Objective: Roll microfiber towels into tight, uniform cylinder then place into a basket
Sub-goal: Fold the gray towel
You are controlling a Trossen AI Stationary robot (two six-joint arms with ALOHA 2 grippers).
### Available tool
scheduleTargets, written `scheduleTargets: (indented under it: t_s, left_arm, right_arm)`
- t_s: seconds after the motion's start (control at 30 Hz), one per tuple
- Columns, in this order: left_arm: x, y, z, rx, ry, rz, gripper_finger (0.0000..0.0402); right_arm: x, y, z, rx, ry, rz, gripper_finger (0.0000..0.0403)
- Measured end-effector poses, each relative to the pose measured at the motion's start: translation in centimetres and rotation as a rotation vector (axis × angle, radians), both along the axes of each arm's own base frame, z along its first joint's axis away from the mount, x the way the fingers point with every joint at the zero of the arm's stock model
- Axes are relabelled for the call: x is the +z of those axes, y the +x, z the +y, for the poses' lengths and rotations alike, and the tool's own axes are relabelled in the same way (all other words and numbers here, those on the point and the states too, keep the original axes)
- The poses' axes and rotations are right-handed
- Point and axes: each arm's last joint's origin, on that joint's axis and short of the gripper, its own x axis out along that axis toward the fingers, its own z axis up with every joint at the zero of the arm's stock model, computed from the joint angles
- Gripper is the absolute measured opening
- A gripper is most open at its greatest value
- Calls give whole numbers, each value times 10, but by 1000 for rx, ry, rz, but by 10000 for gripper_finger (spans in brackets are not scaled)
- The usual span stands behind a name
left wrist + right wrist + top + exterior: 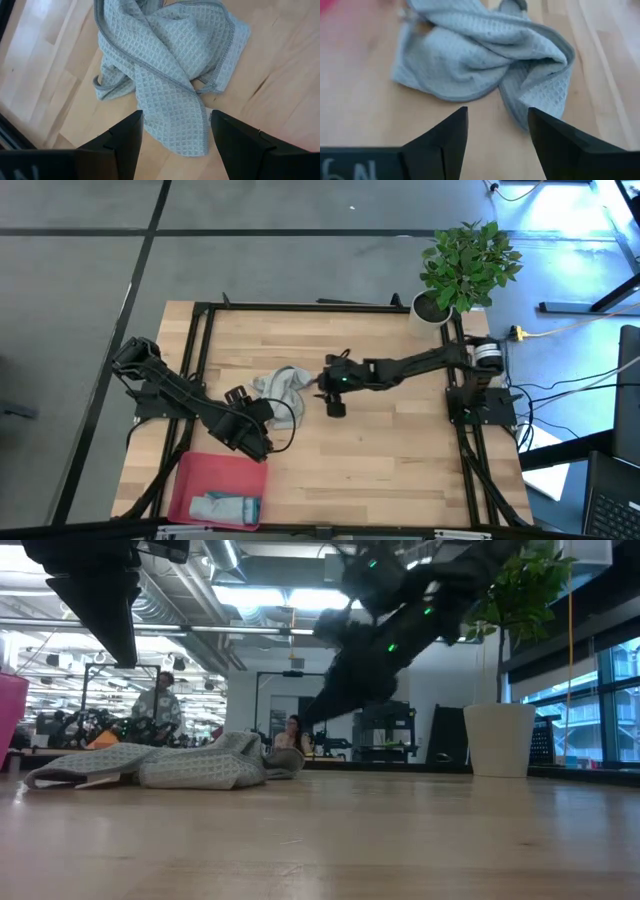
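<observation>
1. A white plant pot (432, 308) with a green leafy plant (468, 260) is seen at the far right corner of the wooden table (400, 450), well apart from the cloth; in the low view the pot (498, 738) stands upright at the right side.
2. A black metal frame (300, 307) is seen running along the table edges, and cables (560, 330) lie on the floor beyond the right side.
3. In the low view, people (160, 705) and workshop equipment are visible in the room behind the table.
4. The grey towel (282, 385) is found crumpled on the table near its middle, unrolled, with loose folds and one corner trailing; it lies between the two end effectors. In the low view it (170, 765) is seen as a low heap flat on the wood.
5. The left end effector (238, 398) is placed just beside the near-left side of the grey towel (165, 75), its fingers (125, 137) spread apart above the trailing corner, with nothing held.
6. The right end effector (322, 383) is positioned at the right side of the grey towel (485, 60), its fingers (550, 135) standing wide over the fold, nothing gripped.
7. The pink-red basket (205, 470) is set at the near-left corner of the table, close to the left arm.
8. Inside the basket, a pale blue-teal towel (226, 507) is seen lying as a roll along the near wall; the rest of the basket floor is bare.
</observation>
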Motion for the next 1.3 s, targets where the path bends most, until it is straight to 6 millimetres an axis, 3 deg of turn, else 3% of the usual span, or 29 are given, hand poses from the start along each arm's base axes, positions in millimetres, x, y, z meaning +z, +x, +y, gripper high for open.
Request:
scheduleTargets:
  t_s: [0.23, 0.43, 0.63, 0.97, 1.17, 1.3]
  left_arm:
    - [0, 0, 0, 14, -5, -8, 221]
    - [0, 0, 0, 16, -6, -10, 221]
    - [0, 0, 0, 15, -5, -9, 221]
    - [0, 0, 0, 14, -5, -9, 221]
    - [0, 0, 0, 35, -11, -20, 221]
    - [0, 1, 0, 65, -18, -37, 221]
  right_arm:
    - [-16, 27, -2, 56, -149, 27, 206]
    - [-27, 36, -4, 61, -207, 53, 197]
    - [-30, 35, -8, -49, -302, 87, 139]
    - [-30, 36, -5, 17, -215, 63, 10]
    - [-29, 34, -9, -88, -345, 105, 8]
    - [-11, 30, -10, -120, -385, 93, 6]
